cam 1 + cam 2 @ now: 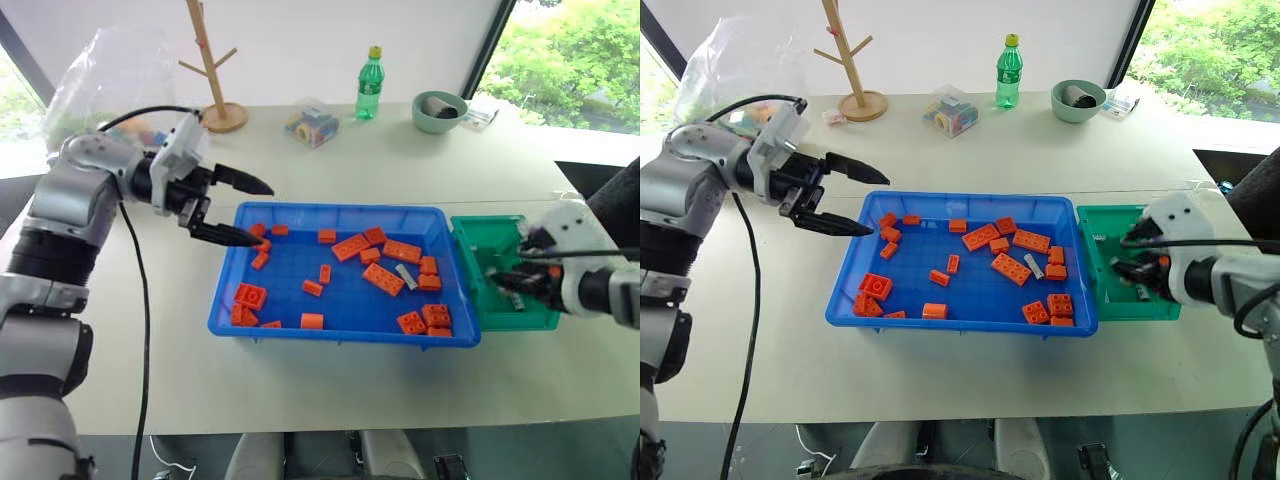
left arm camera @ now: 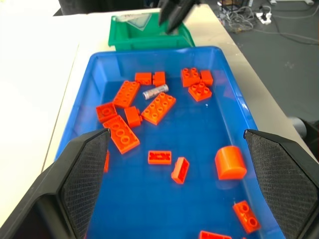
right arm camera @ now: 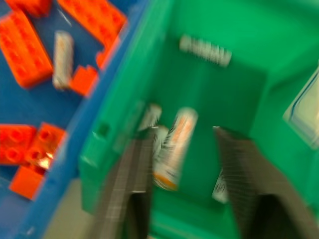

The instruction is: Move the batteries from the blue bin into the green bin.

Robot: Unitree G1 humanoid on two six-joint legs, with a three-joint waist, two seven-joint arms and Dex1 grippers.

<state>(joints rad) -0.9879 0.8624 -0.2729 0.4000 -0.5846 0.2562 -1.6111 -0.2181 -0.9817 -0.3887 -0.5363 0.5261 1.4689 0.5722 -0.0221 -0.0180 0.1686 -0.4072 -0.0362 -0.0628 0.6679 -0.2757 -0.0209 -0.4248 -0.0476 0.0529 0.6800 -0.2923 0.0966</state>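
Observation:
The blue bin (image 1: 340, 334) lies mid-table with several orange bricks and one silver battery (image 1: 406, 277) in its right half; the left wrist view also has that battery (image 2: 155, 91). Just right of it stands the green bin (image 1: 468, 262). My right gripper (image 3: 182, 131) hangs open inside the green bin, above a battery (image 3: 174, 144) that sits loose between its fingers; a second battery (image 3: 149, 117) lies beside it. My left gripper (image 1: 250, 212) is open and empty over the blue bin's far-left corner, pointing along the bin.
At the back of the table stand a wooden peg stand (image 1: 215, 70), a green bottle (image 1: 369, 85), a pale-green bowl (image 1: 439, 110) and a clear packet of small items (image 1: 311, 122). A plastic bag (image 1: 100, 70) sits far left. An orange cylinder (image 2: 230, 162) lies among the bricks.

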